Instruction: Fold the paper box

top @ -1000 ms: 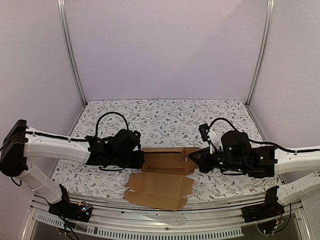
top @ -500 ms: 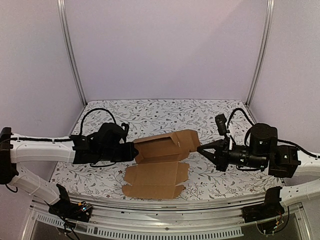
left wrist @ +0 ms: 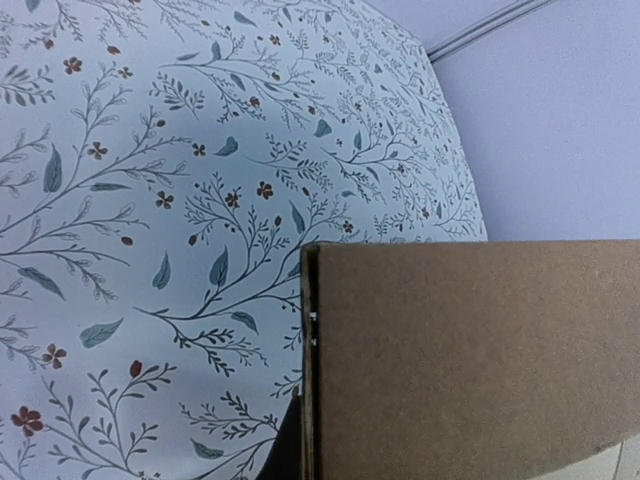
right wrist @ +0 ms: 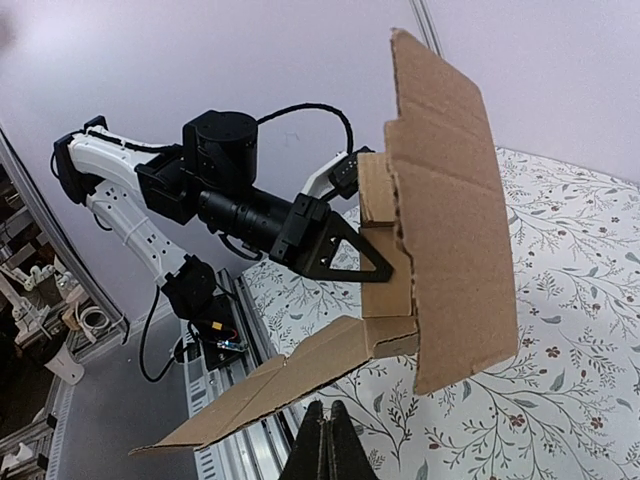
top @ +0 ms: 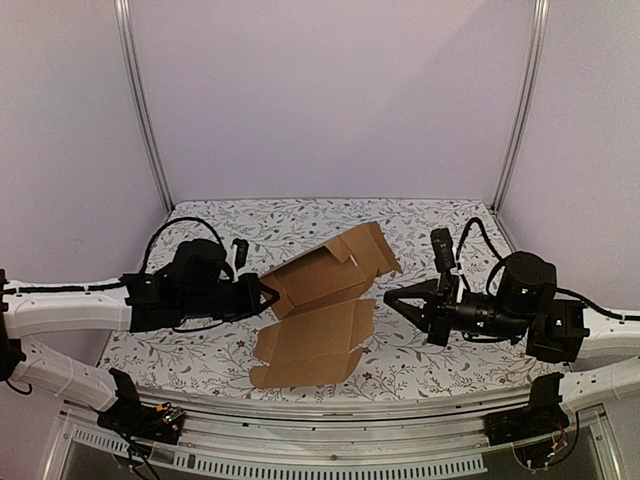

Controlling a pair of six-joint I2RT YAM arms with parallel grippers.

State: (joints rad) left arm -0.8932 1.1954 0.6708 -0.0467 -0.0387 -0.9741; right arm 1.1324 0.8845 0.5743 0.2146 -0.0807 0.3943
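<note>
The paper box (top: 320, 300) is a brown die-cut sheet, partly folded. Its back panel (top: 335, 262) stands tilted up and its front panel (top: 310, 345) hangs clear of the table. My left gripper (top: 268, 296) is shut on the box's left edge and holds that end off the table. In the left wrist view the cardboard (left wrist: 470, 360) fills the lower right, with one dark finger (left wrist: 285, 450) against its edge. My right gripper (top: 390, 299) is shut and empty, just right of the box and apart from it. The right wrist view shows its closed fingertips (right wrist: 325, 440) below the raised box (right wrist: 450, 200).
The table has a white floral cloth (top: 300, 225). A metal rail (top: 330, 420) runs along the near edge. Pale walls and two upright metal posts (top: 140, 100) close in the back and sides.
My left gripper has lifted the box's left end, so the back panel has swung up. My right gripper has risen, clear of the box.
</note>
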